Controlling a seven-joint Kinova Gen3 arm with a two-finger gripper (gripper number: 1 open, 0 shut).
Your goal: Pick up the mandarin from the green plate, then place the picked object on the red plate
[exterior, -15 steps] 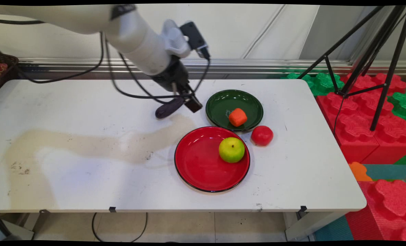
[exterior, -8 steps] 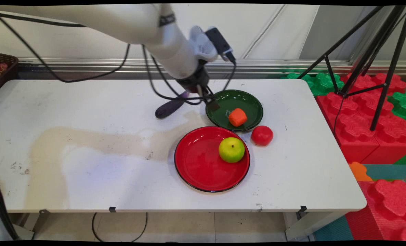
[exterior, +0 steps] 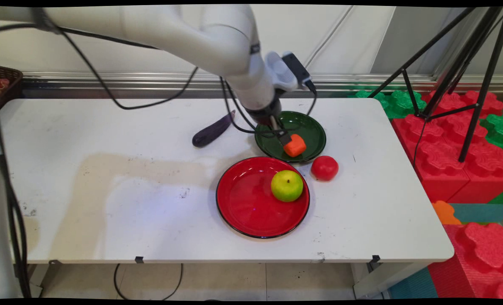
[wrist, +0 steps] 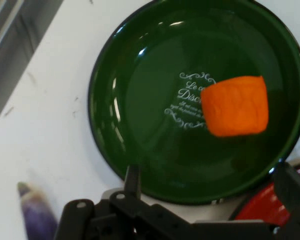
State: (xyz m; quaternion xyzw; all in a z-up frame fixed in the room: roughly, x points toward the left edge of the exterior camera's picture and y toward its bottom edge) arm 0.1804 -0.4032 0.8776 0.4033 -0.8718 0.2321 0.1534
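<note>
White rectangular table (exterior: pixel 107 220): wide bare surface on its left half. Glossy red round plate (exterior: pixel 247 203) sits near the front edge, carrying a green apple (exterior: pixel 287 185) at its right rim. Dark green round plate (exterior: pixel 306 127) lies just behind, holding an orange block (exterior: pixel 295 145) (wrist: pixel 236 105). Black two-finger gripper (exterior: pixel 282 136) (wrist: pixel 210 185) hangs over the green plate, jaws spread wide, empty. Red tomato (exterior: pixel 324 167) lies beside both plates; purple eggplant (exterior: pixel 213 129) lies left of the green plate.

white script on green plate (wrist: pixel 140 125) starts "le c…", rest unreadable.
</note>
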